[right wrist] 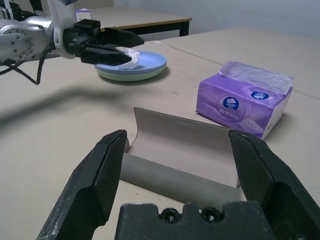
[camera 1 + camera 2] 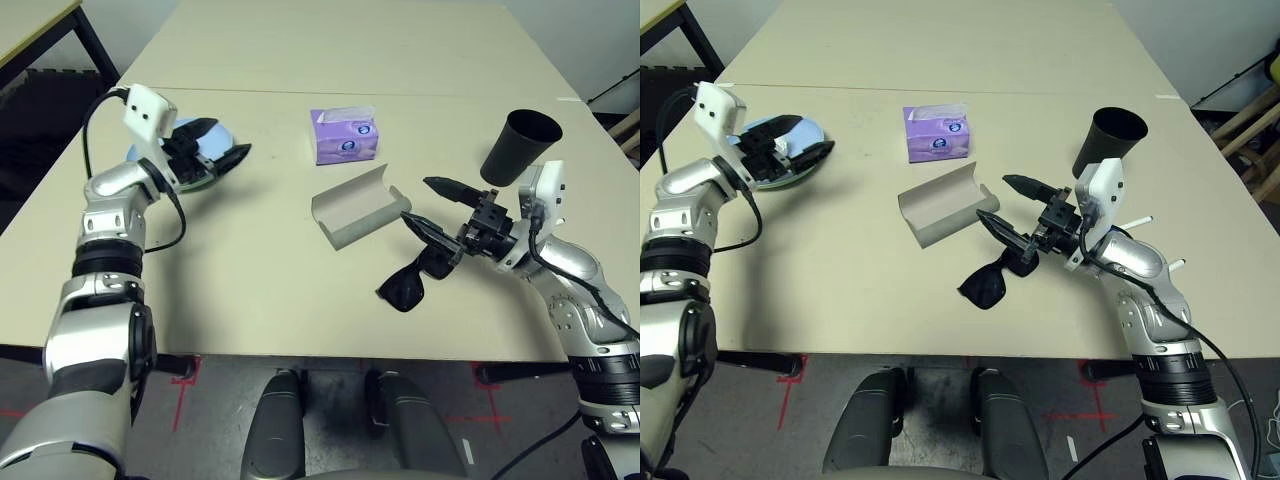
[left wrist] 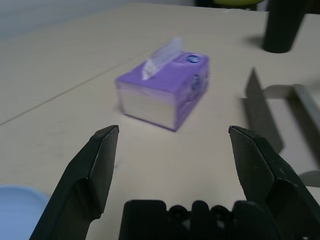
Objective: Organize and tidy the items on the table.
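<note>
A pale blue plate [image 1: 150,60] is stacked on a green plate [image 1: 120,76] at the table's left. A crumpled white tissue wad [image 1: 128,54] lies on the blue plate, beneath my left gripper [image 2: 225,140], which hovers over the stack, open and empty. The grey glasses case [image 2: 360,205] lies open in the middle of the table [image 2: 250,290]. Black sunglasses [image 2: 408,284] lie just in front of it, under my right gripper [image 2: 434,208], which is open and holds nothing. A thin white pen [image 2: 1138,221] lies behind my right forearm.
A purple tissue box [image 2: 345,135] stands behind the case. A black cup [image 2: 520,145] stands at the right rear, close to my right wrist. A second table [image 2: 30,25] sits at the far left.
</note>
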Motion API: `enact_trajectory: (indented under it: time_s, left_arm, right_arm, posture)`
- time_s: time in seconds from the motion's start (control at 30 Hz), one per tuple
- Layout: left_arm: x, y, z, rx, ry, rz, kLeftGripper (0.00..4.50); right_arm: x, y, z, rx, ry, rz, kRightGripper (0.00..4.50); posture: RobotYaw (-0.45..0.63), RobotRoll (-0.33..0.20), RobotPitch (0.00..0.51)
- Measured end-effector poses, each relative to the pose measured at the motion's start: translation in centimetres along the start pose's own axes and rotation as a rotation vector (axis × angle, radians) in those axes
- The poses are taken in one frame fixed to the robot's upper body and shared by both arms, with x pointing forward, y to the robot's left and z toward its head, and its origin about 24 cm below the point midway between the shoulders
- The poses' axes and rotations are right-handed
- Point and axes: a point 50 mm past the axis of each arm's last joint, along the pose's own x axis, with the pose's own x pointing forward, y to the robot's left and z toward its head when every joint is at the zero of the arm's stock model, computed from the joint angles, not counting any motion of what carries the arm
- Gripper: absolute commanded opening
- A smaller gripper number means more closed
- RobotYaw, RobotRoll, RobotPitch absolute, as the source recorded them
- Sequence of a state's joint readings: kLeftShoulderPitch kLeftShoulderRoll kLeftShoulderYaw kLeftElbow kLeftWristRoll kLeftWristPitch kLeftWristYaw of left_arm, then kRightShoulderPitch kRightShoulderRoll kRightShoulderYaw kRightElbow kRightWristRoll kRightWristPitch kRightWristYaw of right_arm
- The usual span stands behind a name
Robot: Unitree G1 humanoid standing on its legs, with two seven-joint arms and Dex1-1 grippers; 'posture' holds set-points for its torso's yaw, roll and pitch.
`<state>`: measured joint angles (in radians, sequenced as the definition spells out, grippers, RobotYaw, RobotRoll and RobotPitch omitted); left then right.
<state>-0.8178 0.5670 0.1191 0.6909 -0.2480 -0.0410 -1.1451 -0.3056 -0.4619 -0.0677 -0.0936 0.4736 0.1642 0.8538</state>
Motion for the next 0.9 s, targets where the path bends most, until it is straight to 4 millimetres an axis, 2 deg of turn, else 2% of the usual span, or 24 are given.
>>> enact_trajectory:
  time_s: [0.17,0.3,0.5,0.7,0.9]
  left_arm:
    - [0.0,-1.9,-0.2,-0.024,-0.009,-0.215,4.47]
    - [-0.2,-2.5,-0.6,-0.053,0.002,-0.309,4.47]
    - [-0.5,-3.0,-0.7,-0.024,0.028,-0.405,4.47]
    - [-0.7,-3.9,-1.9,-0.026,0.051,-0.448,4.47]
    - [-0.2,-5.3,-1.9,0.007,0.029,-0.523,4.47]
  right_arm:
    - [0.0,0.0,0.0,0.0,0.001,0.0,4.5]
    - [-0.2,-0.2,0.1,-0.005,0.007,0.0,4.5]
    - [-0.9,-0.7,0.4,-0.017,0.027,-0.008,4.5]
    - [-1.1,-1.3,1.2,-0.077,0.065,0.005,4.5]
    - [-1.4,-1.1,1.9,-0.128,0.126,0.091,4.5]
  posture:
    - [0.11,0.0,0.193]
    - [0.11,0.0,0.199]
    - [0.1,0.0,0.208]
    - [0.1,0.0,0.221]
    - [0.09,0.0,0.234]
